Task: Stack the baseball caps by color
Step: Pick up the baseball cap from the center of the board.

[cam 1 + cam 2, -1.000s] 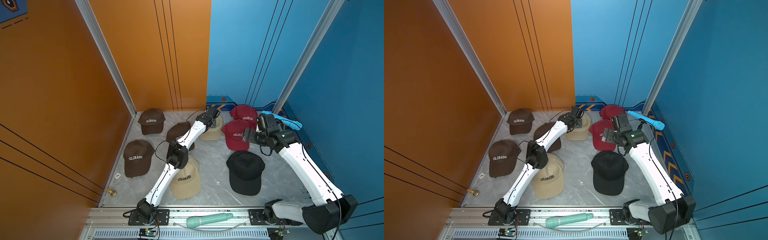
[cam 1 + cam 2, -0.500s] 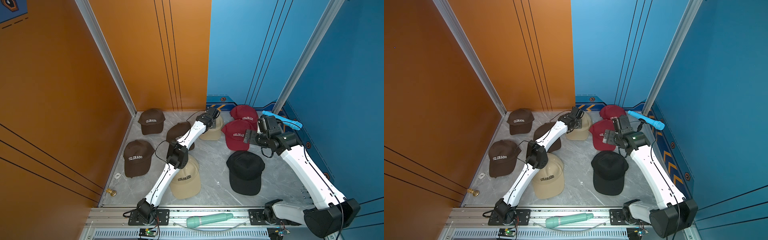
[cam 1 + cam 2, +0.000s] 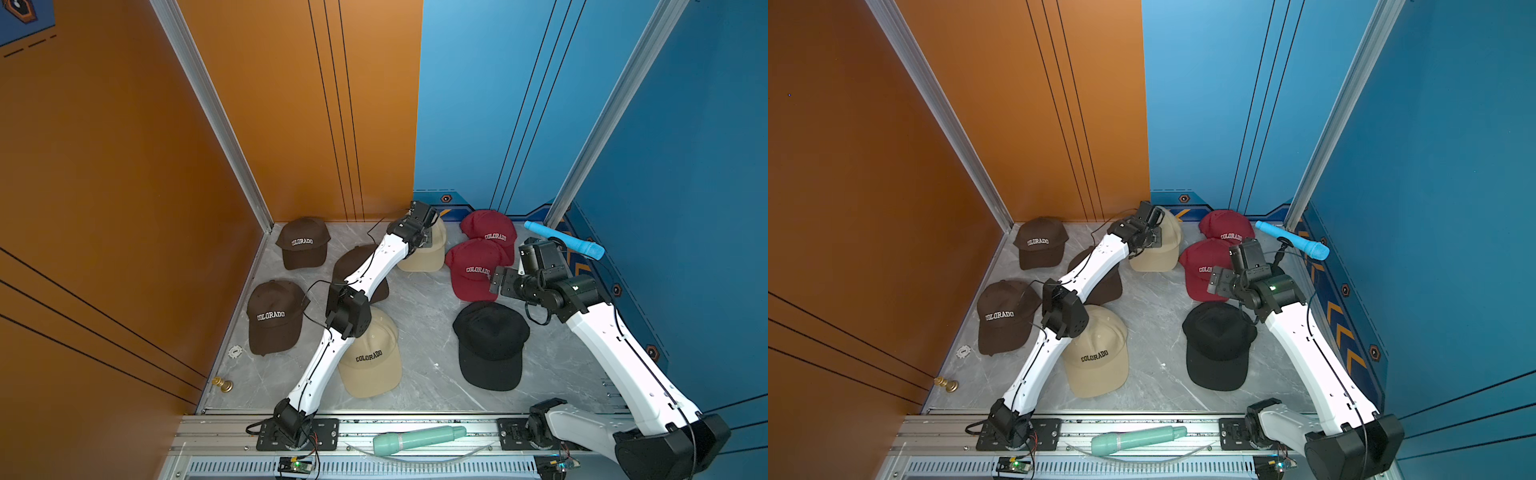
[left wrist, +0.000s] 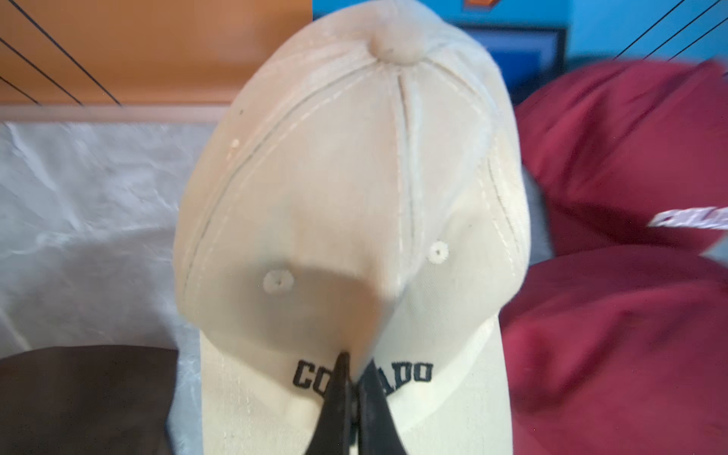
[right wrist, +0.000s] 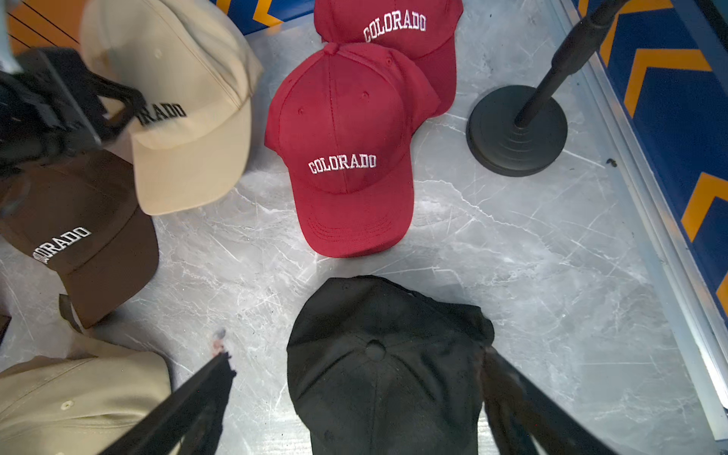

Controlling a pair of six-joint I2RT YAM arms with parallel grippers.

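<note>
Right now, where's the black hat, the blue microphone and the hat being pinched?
black cap (image 3: 490,345): in a top view, on its crown.
blue microphone (image 3: 561,240): in a top view, on its handle.
pinched beige cap (image 4: 354,189): left wrist view, on its crown.

Left arm (image 3: 374,266) reaching far, left gripper (image 4: 351,378) pinched on beige cap (image 4: 354,177); right gripper (image 5: 356,356) spread wide, apparently hovering.
</note>
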